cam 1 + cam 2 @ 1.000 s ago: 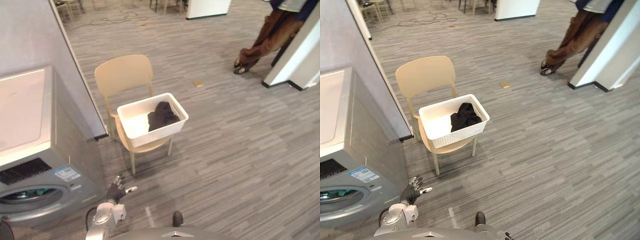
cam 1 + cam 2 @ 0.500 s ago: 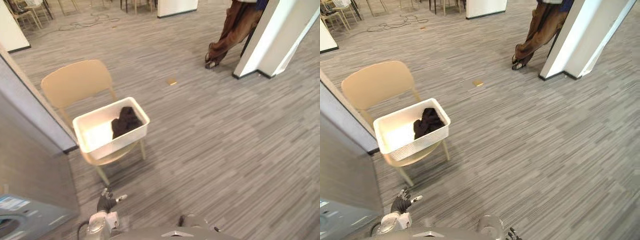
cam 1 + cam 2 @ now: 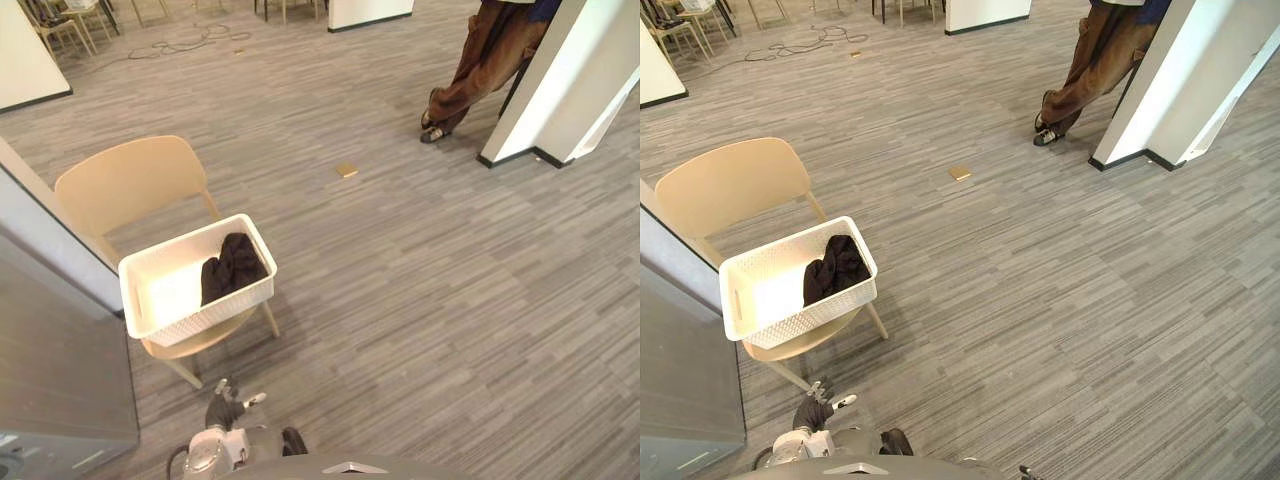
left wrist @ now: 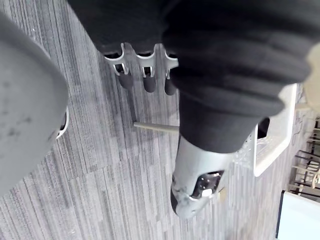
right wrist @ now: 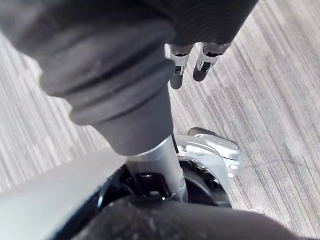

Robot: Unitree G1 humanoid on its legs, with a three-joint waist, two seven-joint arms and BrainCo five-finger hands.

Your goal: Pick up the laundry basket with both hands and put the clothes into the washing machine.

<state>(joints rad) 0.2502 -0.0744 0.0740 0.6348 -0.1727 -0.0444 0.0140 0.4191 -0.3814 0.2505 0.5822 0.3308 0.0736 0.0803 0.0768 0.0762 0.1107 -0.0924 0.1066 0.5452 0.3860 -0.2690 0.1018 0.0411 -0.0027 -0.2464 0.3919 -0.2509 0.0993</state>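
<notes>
A white laundry basket (image 3: 170, 318) rests on the seat of a beige chair (image 3: 128, 186), with a dark garment (image 3: 232, 268) lying in its right half. My left hand (image 3: 226, 408) hangs low in front of the chair, a short way below the basket and apart from it, fingers (image 4: 145, 80) relaxed and holding nothing. The basket's corner (image 4: 275, 142) shows past that hand's thumb. My right hand (image 5: 199, 64) hangs over bare floor, fingers straight and empty. The grey side of the washing machine (image 3: 60, 385) stands at the lower left.
A light partition panel (image 3: 45, 245) runs between the washing machine and the chair. A person's legs (image 3: 480, 60) lean by a white pillar (image 3: 575, 80) at the top right. A small tan square (image 3: 346, 170) lies on the grey plank floor. More chairs (image 3: 55, 25) stand far back.
The camera has swung right, so the washing machine's front and top have slid out of the picture at the left. Basket and chair stand as before; my left hand stays low.
</notes>
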